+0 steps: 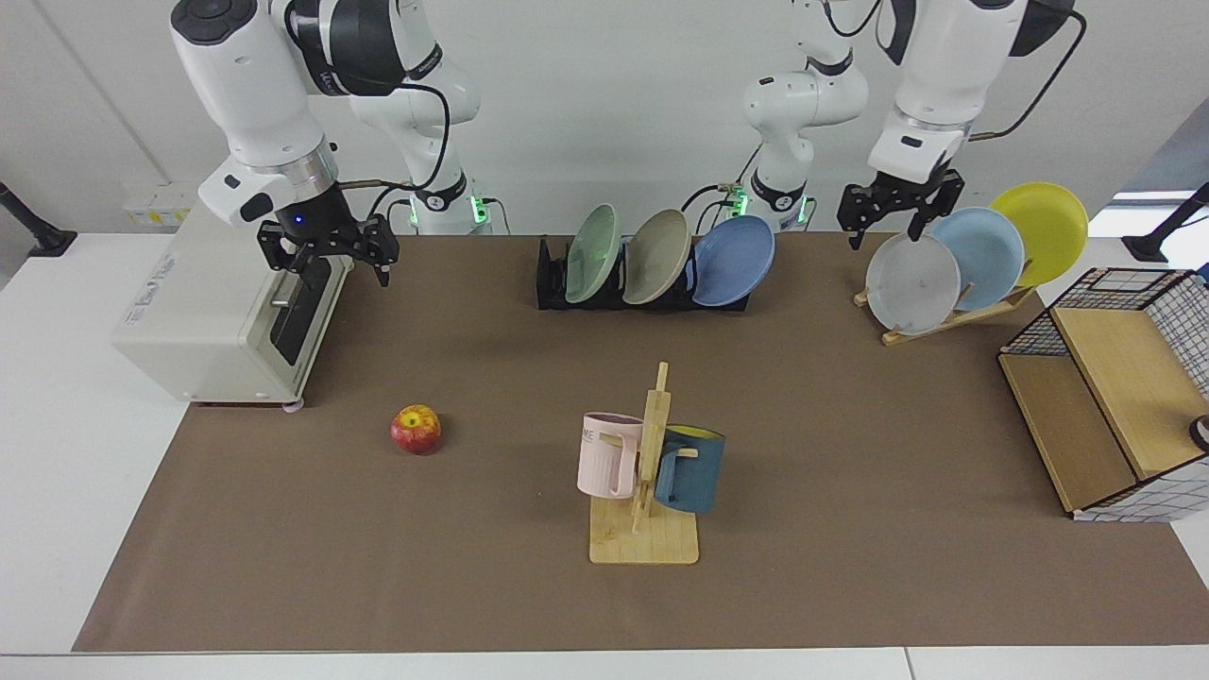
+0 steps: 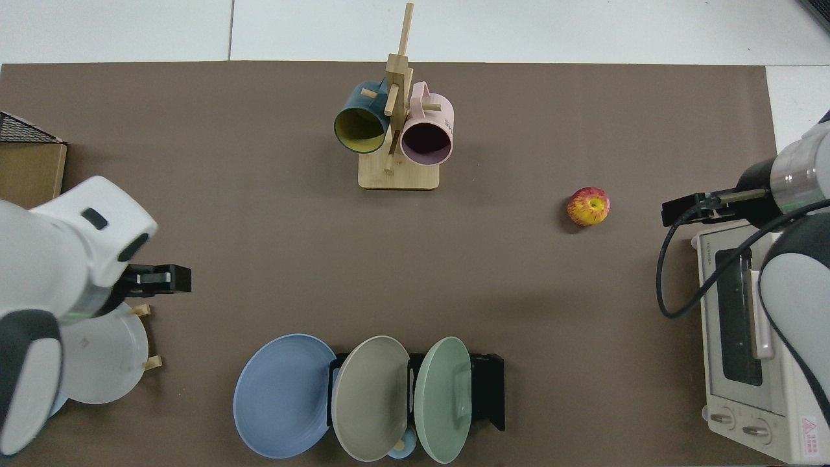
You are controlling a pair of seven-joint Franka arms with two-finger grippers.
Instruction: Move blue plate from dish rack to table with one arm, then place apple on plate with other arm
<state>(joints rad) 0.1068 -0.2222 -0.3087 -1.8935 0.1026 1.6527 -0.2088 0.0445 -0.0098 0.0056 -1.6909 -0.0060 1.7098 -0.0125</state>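
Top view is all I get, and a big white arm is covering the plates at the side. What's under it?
Observer: From the facing view, the wooden stand holds three plates: a grey-white plate, a sky-blue plate and a yellow plate.
Operator: Is the arm grabbing one?
Observer: No. The left gripper hangs open and empty, above the top rim of the grey-white plate.
Operator: What about the arm by the oven?
Observer: The right gripper is open too. It is up in the air by the toaster oven, well above the apple. That arm waits.
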